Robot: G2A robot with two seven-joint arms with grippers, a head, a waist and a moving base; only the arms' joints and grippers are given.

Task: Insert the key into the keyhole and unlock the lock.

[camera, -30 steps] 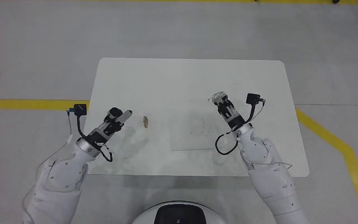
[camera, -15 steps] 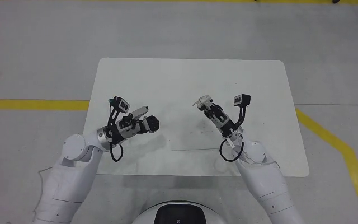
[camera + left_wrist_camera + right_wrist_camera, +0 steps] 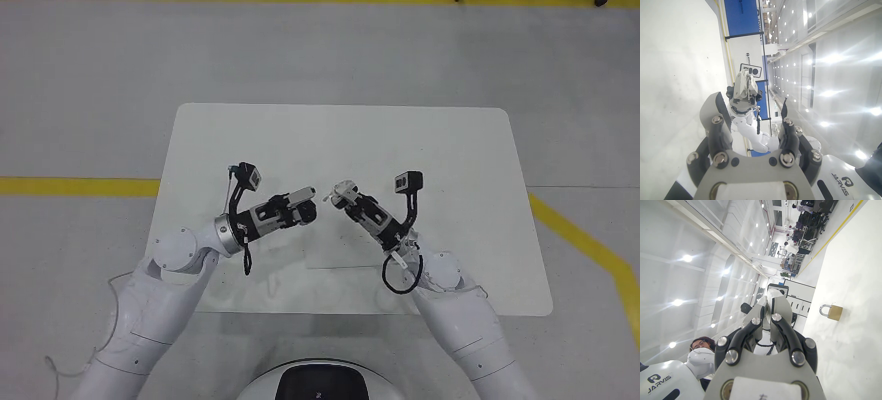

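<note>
A brass padlock (image 3: 832,312) with a closed silver shackle lies flat on the white table (image 3: 400,140). My right gripper (image 3: 342,190) (image 3: 770,298) hangs above the table's middle with its fingers pressed together on a thin metal key (image 3: 748,84), which shows as a sliver between the pads. My left gripper (image 3: 307,203) (image 3: 751,97) faces it from a short distance, open, with nothing between its fingers. In the top view my left arm covers the spot where the padlock lies.
The table's far half and right side are bare white surface (image 3: 450,150). A faint rectangular sheet outline (image 3: 340,255) lies near the front middle. Yellow floor tape (image 3: 60,186) runs past both table sides.
Both arms have swung inward from the table's sides to its middle, so the grippers now face each other. The left arm has come over the padlock's spot.
</note>
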